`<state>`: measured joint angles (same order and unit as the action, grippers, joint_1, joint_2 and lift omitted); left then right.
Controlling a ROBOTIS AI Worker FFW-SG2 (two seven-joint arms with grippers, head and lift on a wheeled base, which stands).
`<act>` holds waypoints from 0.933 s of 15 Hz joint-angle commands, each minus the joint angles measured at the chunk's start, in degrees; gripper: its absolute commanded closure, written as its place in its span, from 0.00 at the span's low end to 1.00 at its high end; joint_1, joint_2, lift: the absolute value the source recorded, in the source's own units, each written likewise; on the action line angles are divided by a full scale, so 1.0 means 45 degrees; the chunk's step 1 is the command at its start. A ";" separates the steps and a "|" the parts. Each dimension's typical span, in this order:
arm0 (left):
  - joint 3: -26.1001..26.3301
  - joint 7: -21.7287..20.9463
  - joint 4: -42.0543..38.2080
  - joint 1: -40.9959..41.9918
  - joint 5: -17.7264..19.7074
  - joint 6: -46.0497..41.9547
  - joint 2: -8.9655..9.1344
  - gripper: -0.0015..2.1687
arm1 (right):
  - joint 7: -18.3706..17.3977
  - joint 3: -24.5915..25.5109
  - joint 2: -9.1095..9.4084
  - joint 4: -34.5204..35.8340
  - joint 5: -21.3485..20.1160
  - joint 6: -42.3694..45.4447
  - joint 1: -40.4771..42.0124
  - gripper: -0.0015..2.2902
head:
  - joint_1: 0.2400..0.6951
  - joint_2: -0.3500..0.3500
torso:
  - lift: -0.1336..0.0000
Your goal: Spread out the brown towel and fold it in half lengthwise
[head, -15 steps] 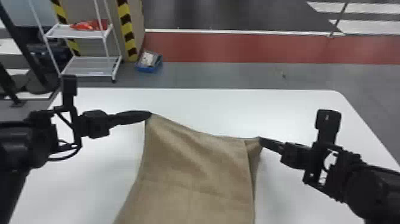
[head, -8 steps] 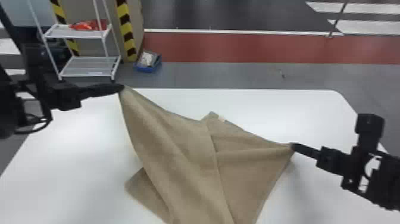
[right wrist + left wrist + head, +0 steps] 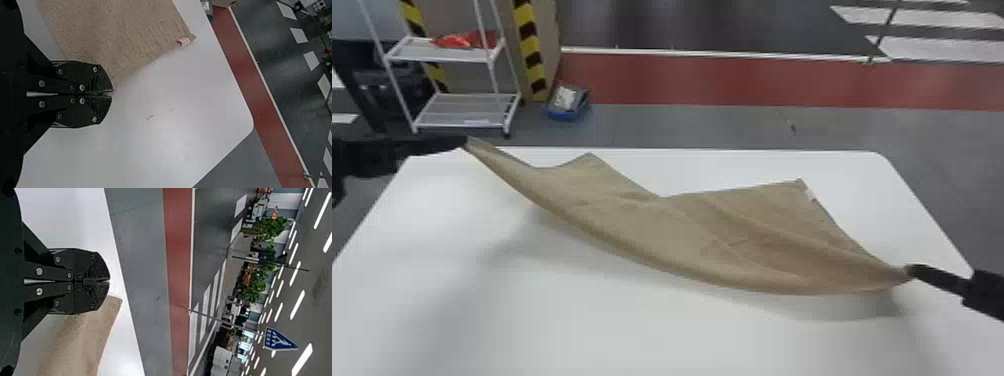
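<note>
Brown cloth towel (image 3: pixel 642 225): slung between claws over white round-cornered desk (image 3: pixel 557 325), near edge sagging, shadow beneath | Black flat-fingered left claw (image 3: pixel 464 142): pinching one towel corner, towards desk's far-left corner | Black flat-fingered right claw (image 3: pixel 910 270): pinching another, desk's right side | Margins: broad desk surface nearside, narrower strip farside

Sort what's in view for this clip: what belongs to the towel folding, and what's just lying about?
Part of the job:
- brown towel, partly lifted
- left gripper, shut on one corner
- right gripper, shut on another
- white table, beneath the towel

Just lying about:
- white rack
- red item on its upper shelf
- blue box on the floor
</note>
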<state>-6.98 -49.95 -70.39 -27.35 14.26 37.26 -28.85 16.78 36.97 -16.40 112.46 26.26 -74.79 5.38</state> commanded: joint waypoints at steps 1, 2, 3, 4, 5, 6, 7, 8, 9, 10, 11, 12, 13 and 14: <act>-0.0246 0.0103 -0.0120 0.0727 -0.0063 -0.0007 -0.0152 0.66 | 0.0001 0.0789 -0.0008 0.0342 0.0297 -0.0012 0.0582 0.50 | 1.00 0.37 | 0.08; -0.0558 0.0084 -0.0295 0.1215 -0.0043 -0.0007 -0.0171 0.66 | 0.0001 0.1140 0.0031 0.0576 0.0394 -0.0051 0.0816 0.50 | 1.00 0.37 | 0.08; -0.0968 0.0045 -0.0627 0.1840 -0.0043 -0.0007 -0.0210 0.66 | 0.0001 0.1394 0.0148 0.0850 0.0453 -0.0168 0.1050 0.50 | 1.00 0.36 | 0.08; -0.1535 -0.0014 -0.1155 0.2524 -0.0043 0.0032 -0.0230 0.66 | 0.0001 0.1550 0.0207 0.1162 0.0512 -0.0402 0.1324 0.50 | 1.00 0.36 | 0.08; -0.2179 -0.0131 -0.1682 0.3188 -0.0024 0.0032 -0.0230 0.66 | 0.0001 0.1726 0.0285 0.1455 0.0512 -0.0480 0.1539 0.50 | 1.00 0.36 | 0.08; -0.2472 -0.0131 -0.1897 0.3598 0.0054 0.0032 -0.0230 0.66 | 0.0021 0.1824 0.0363 0.1572 0.0551 -0.0480 0.1597 0.50 | 1.00 0.37 | 0.08; -0.2550 -0.0151 -0.2014 0.3833 0.0094 -0.0007 -0.0230 0.65 | 0.0021 0.1843 0.0402 0.1611 0.0570 -0.0519 0.1617 0.50 | 1.00 0.38 | 0.08; -0.2570 -0.0151 -0.2073 0.3989 0.0113 -0.0007 -0.0230 0.54 | 0.0001 0.1804 0.0461 0.1611 0.0570 -0.0519 0.1617 0.50 | 1.00 0.39 | 0.08; -0.2726 0.0006 -0.2307 0.4301 0.0172 0.0032 -0.0171 0.15 | 0.0021 0.1726 0.0637 0.1670 0.0570 -0.0558 0.1617 0.50 | 1.00 0.40 | 0.08; -0.2824 0.0142 -0.2581 0.4516 0.0172 -0.0007 -0.0054 0.00 | 0.0099 0.1648 0.0832 0.1846 0.0570 -0.0676 0.1636 0.50 | 1.00 0.40 | 0.08; -0.2843 0.0240 -0.2834 0.4633 0.0191 0.0032 0.0004 0.00 | 0.0275 0.1511 0.0930 0.2100 0.0531 -0.0754 0.1773 0.47 | 1.00 0.42 | 0.08; -0.2902 0.0240 -0.2952 0.4692 0.0211 0.0032 0.0083 0.01 | 0.0275 0.1355 0.0969 0.2314 0.0434 -0.0793 0.1929 0.28 | 1.00 0.43 | 0.08; -0.3078 0.0259 -0.3147 0.4711 0.0191 0.0032 0.0102 0.02 | 0.0255 0.1179 0.1027 0.2490 0.0062 -0.0793 0.2125 0.06 | 1.00 0.44 | 0.08; -0.3097 0.0259 -0.3186 0.4731 0.0191 0.0071 0.0122 0.03 | 0.0294 0.1023 0.1008 0.2705 -0.0367 -0.0793 0.2242 0.02 | 1.00 0.45 | 0.08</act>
<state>-20.45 -48.79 -84.05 -6.27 15.13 37.44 -28.50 18.02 42.73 -11.96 123.23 27.08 -78.31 14.51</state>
